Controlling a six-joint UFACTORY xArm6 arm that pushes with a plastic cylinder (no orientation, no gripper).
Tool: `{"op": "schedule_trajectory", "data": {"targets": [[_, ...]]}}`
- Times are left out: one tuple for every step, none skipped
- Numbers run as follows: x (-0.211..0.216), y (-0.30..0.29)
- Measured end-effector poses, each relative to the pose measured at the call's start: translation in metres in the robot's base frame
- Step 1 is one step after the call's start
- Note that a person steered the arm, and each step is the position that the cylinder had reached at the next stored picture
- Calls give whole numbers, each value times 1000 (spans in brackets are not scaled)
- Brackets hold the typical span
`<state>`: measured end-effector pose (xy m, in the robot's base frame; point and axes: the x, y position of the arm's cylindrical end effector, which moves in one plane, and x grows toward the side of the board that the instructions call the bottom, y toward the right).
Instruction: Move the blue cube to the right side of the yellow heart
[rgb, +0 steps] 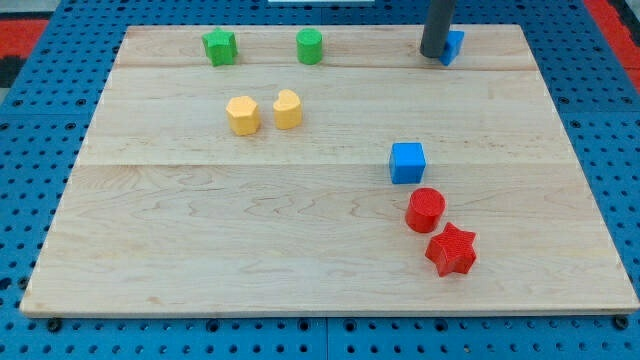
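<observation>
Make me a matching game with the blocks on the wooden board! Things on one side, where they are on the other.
Things:
1. blue cube
2. red star
3. green star
4. my tip

Places:
A. the view's top left, left of the green cylinder
B. nearest the view's bottom, below the red cylinder
C. the view's top right, against a half-hidden blue block
D. just above the red cylinder

Pairs: 1-D, 2-B, 3-A, 4-C

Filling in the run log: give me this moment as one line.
my tip: view's top, touching partly hidden blue block | blue cube: untouched, lower right of yellow heart | task: not done
</observation>
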<state>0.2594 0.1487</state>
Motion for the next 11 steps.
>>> {"op": "schedule_trajectory", "data": {"targets": [[74,-5],[156,-7],[218,-7],[229,-21],[211,-49],[181,-58],[151,-71],[124,-92],[117,-129],[103,-145],[97,-140]]}}
